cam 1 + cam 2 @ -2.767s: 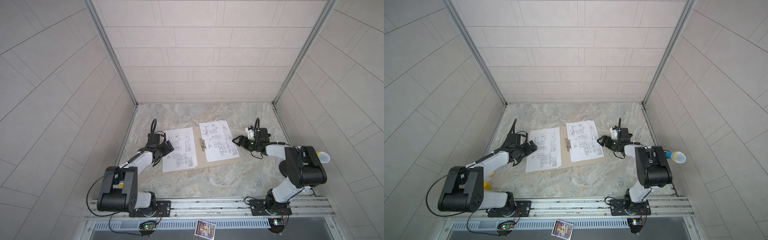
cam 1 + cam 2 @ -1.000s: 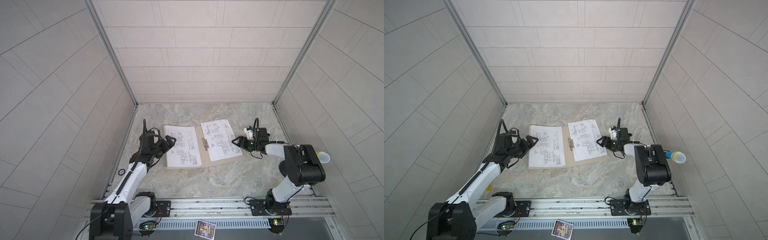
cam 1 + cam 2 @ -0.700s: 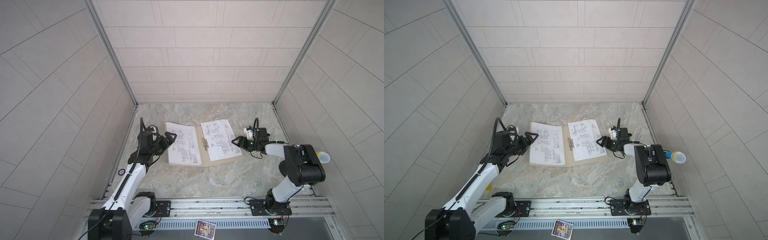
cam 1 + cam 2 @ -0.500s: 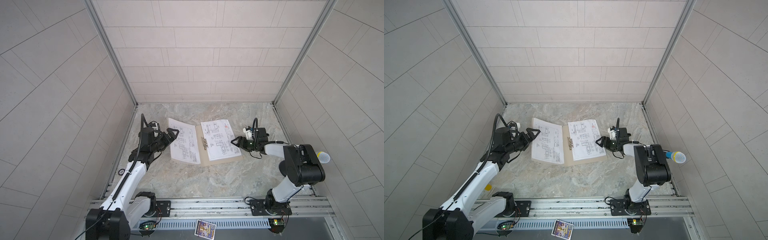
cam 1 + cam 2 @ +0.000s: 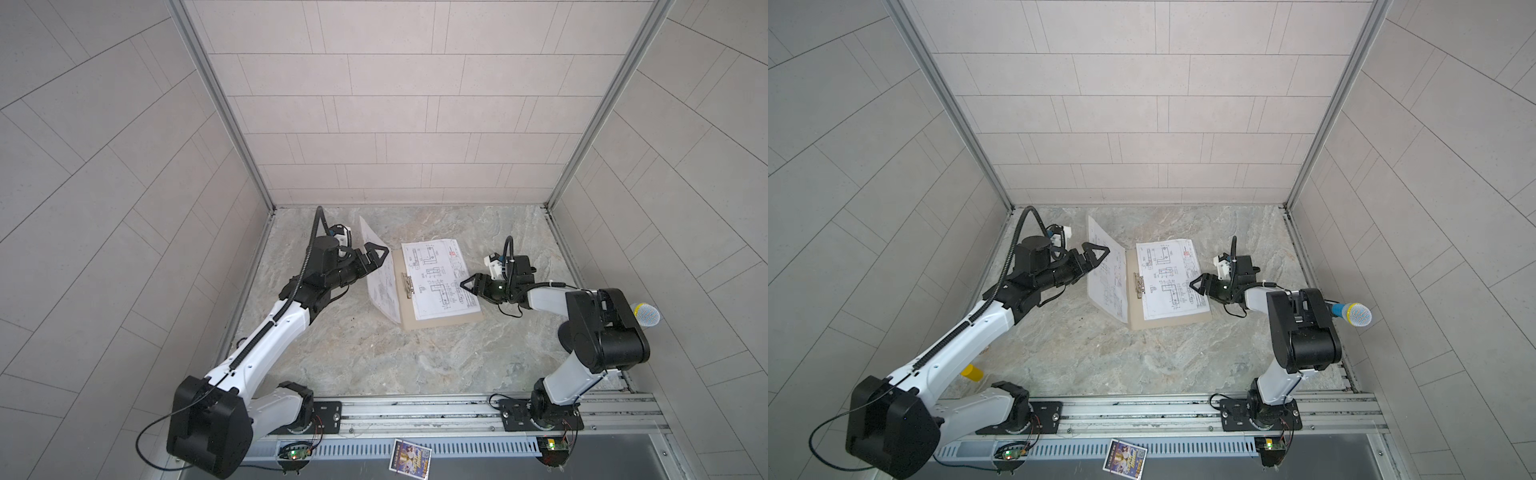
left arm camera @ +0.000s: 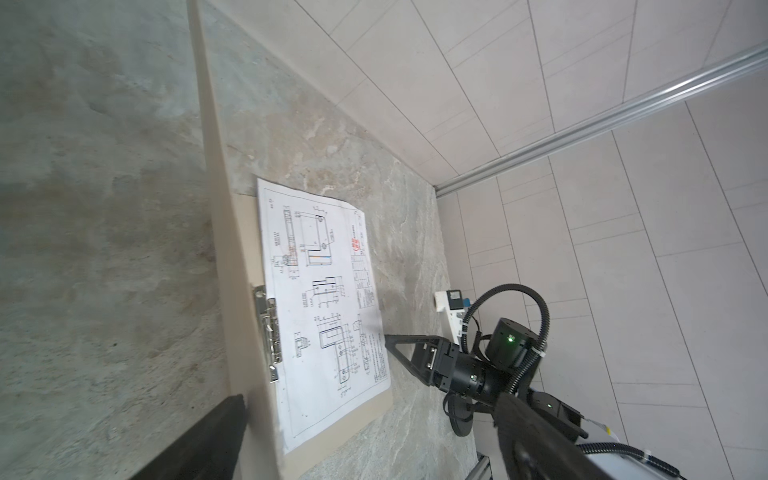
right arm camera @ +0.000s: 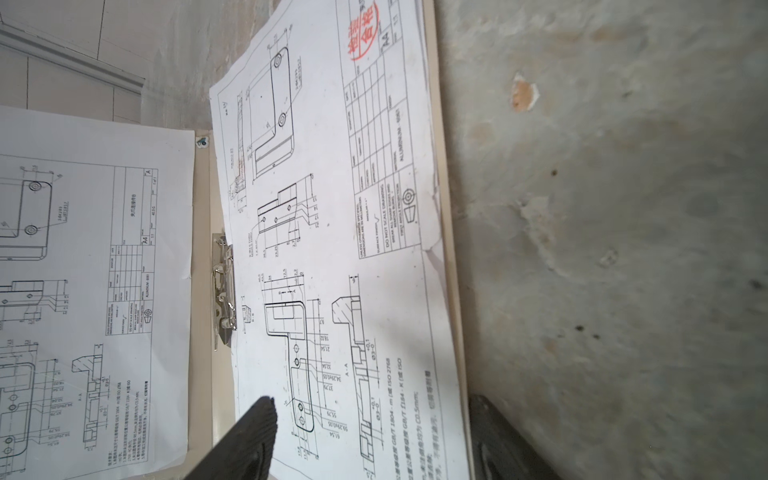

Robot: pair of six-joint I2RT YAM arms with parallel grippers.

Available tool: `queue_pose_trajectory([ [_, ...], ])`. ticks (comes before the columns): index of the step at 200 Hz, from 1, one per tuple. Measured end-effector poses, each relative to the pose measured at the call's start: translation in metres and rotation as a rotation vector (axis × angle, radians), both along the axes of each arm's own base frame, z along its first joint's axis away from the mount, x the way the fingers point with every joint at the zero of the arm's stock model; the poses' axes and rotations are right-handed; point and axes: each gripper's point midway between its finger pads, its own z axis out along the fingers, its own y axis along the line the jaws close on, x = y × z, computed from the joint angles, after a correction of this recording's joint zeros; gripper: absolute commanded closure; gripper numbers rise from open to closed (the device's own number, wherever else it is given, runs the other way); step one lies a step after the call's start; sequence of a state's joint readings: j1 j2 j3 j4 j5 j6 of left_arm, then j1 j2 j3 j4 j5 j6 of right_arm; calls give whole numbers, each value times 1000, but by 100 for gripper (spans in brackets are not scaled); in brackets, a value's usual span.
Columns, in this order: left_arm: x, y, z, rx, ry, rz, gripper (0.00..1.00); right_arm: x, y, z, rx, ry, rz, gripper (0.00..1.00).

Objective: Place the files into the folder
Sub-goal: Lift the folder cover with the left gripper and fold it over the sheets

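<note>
The left end effector [image 5: 376,259] has its jaws wide apart and clamps nothing; the free edge of the folder's left cover [image 5: 376,305] stands between its fingers, propped steeply off the bench [image 5: 415,365] and hinged at the spine; one of the files [image 5: 384,286] lies against that cover's inner face and tilts with it. I judge the cover is held up this way so it can be swung over and shut. The right end effector [image 5: 469,284] has its jaws partly apart, with no grip that I can see; the right wrist view shows one finger over the print and its mate beyond the outer edge of the folder [image 5: 440,324], probably to pin that half flat. The second sheet [image 5: 440,278] lies flat there, beside the metal clip [image 5: 407,284], with its outer edge at the right end effector.
</note>
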State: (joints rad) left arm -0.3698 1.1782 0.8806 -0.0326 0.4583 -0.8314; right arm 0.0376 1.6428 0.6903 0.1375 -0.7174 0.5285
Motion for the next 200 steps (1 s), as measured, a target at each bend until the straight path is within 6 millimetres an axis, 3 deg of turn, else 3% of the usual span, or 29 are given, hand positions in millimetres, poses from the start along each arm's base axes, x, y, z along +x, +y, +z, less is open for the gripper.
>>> queue_pose_trajectory([
  [30, -1, -30, 5, 22, -19, -64, 0, 0, 1, 0, -1, 0, 2, 27],
  [105, -3, -91, -24, 81, 18, -189, 0, -1, 4, 0, -3, 9, 7, 27],
  [162, -8, -142, -32, 94, 11, -299, 0, -5, 4, 0, -8, 29, 9, 27],
  [200, -17, -158, -39, 99, 22, -347, 0, -11, -2, 0, -25, 57, -10, 26],
])
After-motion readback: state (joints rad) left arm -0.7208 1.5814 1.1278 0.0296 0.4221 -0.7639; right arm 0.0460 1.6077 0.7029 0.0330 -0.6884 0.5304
